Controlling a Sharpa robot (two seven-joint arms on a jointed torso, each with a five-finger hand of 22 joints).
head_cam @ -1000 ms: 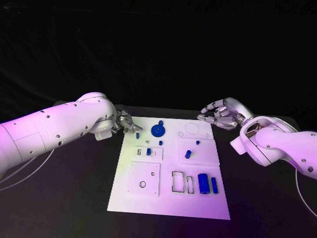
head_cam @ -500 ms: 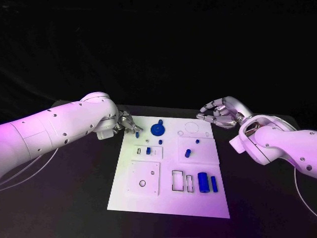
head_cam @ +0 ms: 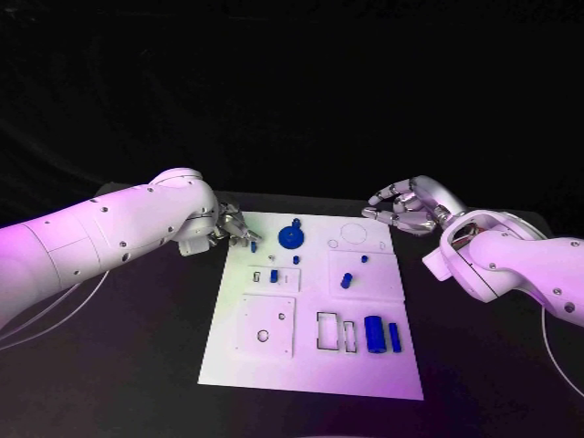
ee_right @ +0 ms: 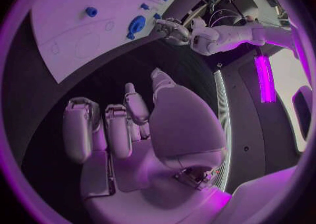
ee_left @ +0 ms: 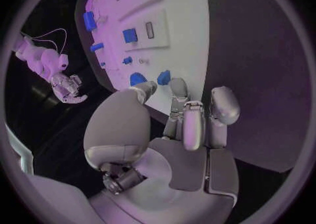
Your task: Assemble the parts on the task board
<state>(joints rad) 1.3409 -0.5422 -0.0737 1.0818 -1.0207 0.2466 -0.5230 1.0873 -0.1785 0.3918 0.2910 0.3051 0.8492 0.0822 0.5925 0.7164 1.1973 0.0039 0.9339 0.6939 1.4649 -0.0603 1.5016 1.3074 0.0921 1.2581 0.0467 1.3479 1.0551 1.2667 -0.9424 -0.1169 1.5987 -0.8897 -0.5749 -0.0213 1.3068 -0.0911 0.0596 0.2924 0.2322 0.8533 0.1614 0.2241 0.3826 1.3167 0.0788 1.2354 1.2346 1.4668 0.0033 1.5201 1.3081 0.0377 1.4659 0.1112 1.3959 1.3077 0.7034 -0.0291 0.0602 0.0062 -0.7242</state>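
board (head_cam: 240, 358) mid-frame on the black table (head_cam: 108, 383), blue parts on it: round part (head_cam: 291, 239) near the top edge, small peg (head_cam: 254, 247) upper left, two cylinders (head_cam: 374, 337) lower right. left hand (head_cam: 230, 228) at the board's upper left corner, fingertips (ee_left: 176, 86) just by the peg; cannot tell if it holds anything. right hand (head_cam: 405, 208) off the upper right corner, fingers curled, holding nothing.

Dim room, black backdrop. Purple-pink light washes arms and board (head_cam: 312, 310). Wrist views bend straight edges; bright strip lamp (ee_right: 266, 76) glares.
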